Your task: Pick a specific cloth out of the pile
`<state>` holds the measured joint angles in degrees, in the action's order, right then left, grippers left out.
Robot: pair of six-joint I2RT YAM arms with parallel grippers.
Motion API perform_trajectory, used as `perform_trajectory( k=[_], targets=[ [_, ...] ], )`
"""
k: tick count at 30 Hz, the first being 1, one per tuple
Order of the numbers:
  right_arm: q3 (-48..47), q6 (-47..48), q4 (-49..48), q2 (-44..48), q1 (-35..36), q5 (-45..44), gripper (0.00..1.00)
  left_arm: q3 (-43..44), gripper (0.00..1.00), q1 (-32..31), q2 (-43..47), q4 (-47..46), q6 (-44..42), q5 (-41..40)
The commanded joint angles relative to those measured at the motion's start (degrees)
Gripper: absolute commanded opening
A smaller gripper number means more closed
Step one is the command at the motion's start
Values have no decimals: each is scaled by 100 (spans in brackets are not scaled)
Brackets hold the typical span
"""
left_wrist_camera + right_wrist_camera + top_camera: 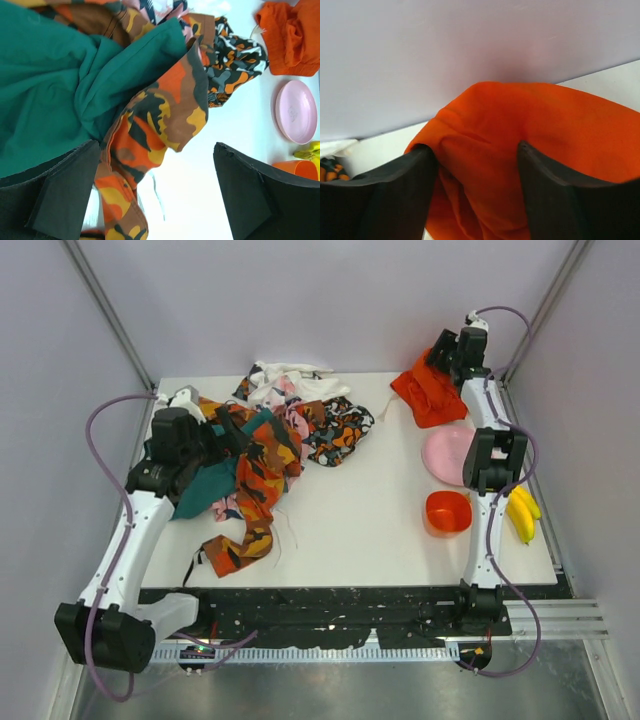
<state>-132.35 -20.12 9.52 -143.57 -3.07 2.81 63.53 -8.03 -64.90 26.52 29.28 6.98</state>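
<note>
The cloth, plain bright orange-red, lies bunched at the back right of the table, apart from the pile. My right gripper is at the cloth's far edge by the back wall. In the right wrist view its jaws stand apart with a fold of the cloth between them, so it is open. My left gripper hovers open over the pile's left side. The teal cloth and the orange-and-black patterned cloth lie below it, and nothing is held.
A pink plate, an orange cup and bananas sit along the right side, in front of the cloth. The back wall rises just behind the right gripper. A patterned strip trails toward the front edge.
</note>
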Motion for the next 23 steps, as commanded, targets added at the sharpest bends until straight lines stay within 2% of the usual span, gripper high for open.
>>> perform_trajectory(
  k=[1,2,3,4,7,8,12,13,16,18,20,23],
  targets=[
    [60,-37,118,1336,-211,240,77,-68,100,-23,557,344,60,-293],
    [130,243,216,1584,-203,151,99,-86,100,-14,688,475,78,-364],
    [322,358,452,1995,-203,-111,95,-104,100,-14,820,598,87,-443],
    [481,612,524,2504,-203,-253,95,-138,100,-23,987,765,122,-583],
    [1812,1106,551,3648,-229,-263,95,-375,100,-23,1610,1021,271,-1031],
    [2097,1141,551,4217,-229,-655,95,-481,100,-23,1821,1082,289,-1172],
    [4299,670,586,5826,-229,-1290,95,-806,100,-32,2648,1320,315,-1489],
    [4628,589,499,6075,-229,-1239,95,-876,100,-23,2806,1338,307,-1550],
    [6548,281,-307,7356,-229,-591,95,-1105,100,-23,3202,1434,385,-1787],
    [7334,175,-537,7989,-229,-492,95,-1237,100,-23,3343,1470,403,-1780],
    [7810,123,-591,8386,-229,-474,95,-1334,100,-23,3449,1479,386,-1736],
    [7980,87,-574,8669,-229,-370,95,-1369,100,-14,3590,1452,395,-1762]
  ],
)
